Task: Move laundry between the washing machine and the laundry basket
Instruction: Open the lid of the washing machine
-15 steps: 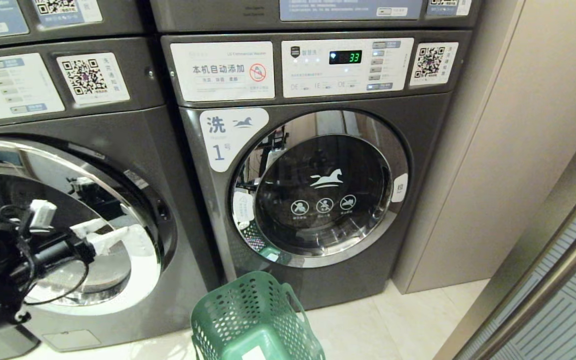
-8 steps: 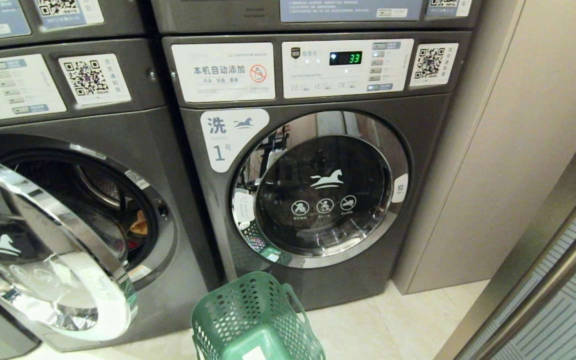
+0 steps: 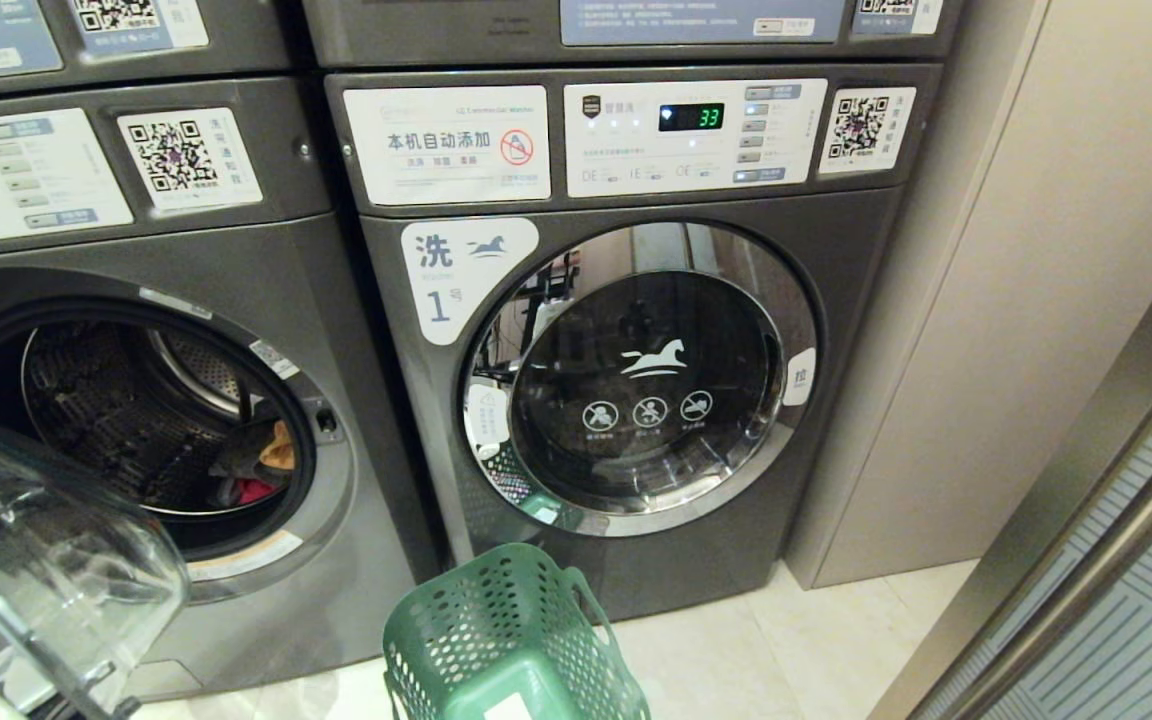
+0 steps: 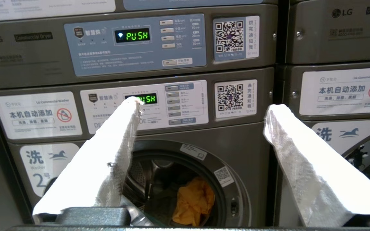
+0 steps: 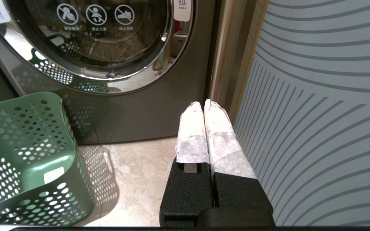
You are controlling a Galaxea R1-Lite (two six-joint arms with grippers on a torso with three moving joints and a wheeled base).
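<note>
Inside, laundry (image 4: 193,202), with an orange piece on top, is lying in the drum of washing machine 2 (image 3: 266,250), whose glass door (image 3: 46,570) is hanging swung wide open. Nearby, the green basket (image 3: 511,640) is sitting on the floor before washing machine 1 (image 3: 636,300). Facing the drum, the left gripper (image 4: 201,106) is holding its fingers wide apart, empty. Beside the striped panel (image 5: 316,112), the right gripper (image 5: 203,107) is keeping its fingers pressed together on nothing

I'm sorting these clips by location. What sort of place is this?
Most likely a shared, pay-per-use laundry room. Stacked commercial machines stand side by side, each with a QR code sticker and a number, as on washer 1. A green laundry basket sits on the tiled floor.
</note>
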